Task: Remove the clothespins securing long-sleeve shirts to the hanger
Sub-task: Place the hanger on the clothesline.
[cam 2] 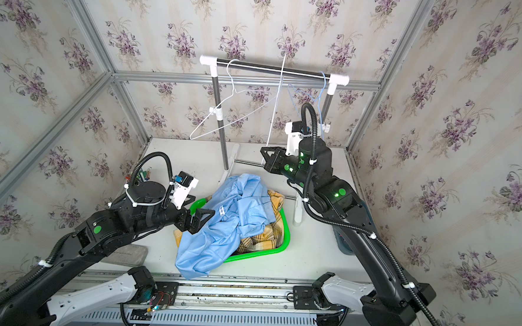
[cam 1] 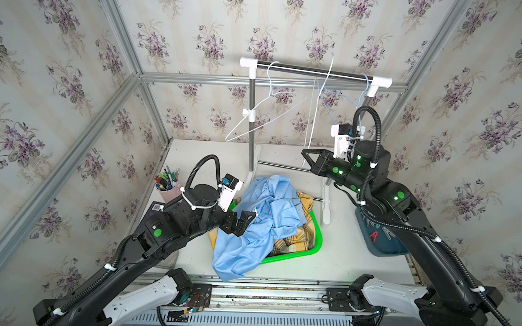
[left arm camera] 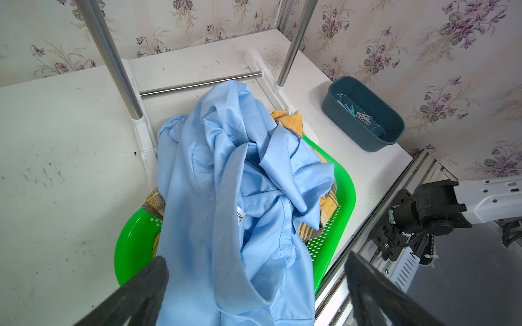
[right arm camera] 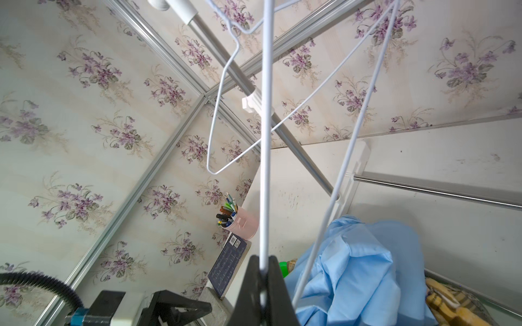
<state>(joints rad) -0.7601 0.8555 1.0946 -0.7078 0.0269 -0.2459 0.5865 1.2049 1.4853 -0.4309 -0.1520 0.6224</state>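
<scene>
A light blue long-sleeve shirt point(cam 1: 263, 219) lies crumpled over a green basket point(cam 1: 319, 234), on top of a yellow-and-brown plaid shirt point(cam 1: 298, 242). My left gripper point(left arm camera: 255, 262) hangs open well above the blue shirt at the basket's left side, with only cloth below its fingers. My right gripper point(right arm camera: 264, 262) is shut on the lower wire of a tilted white hanger point(right arm camera: 266, 113) beneath the rack's rod. Pale clothespins point(left arm camera: 363, 115) lie in a blue-grey bin point(left arm camera: 395, 132). In a top view a red clothespin point(cam 1: 373, 235) shows in that bin.
The clothes rack point(cam 1: 313, 71) stands at the back with an empty white hanger point(cam 1: 265, 108) and a blue wire hanger point(cam 1: 346, 97) on its rod. Its posts and foot bars flank the basket. A pink cup of pens point(cam 1: 168, 189) and a dark book point(right arm camera: 228, 265) sit left.
</scene>
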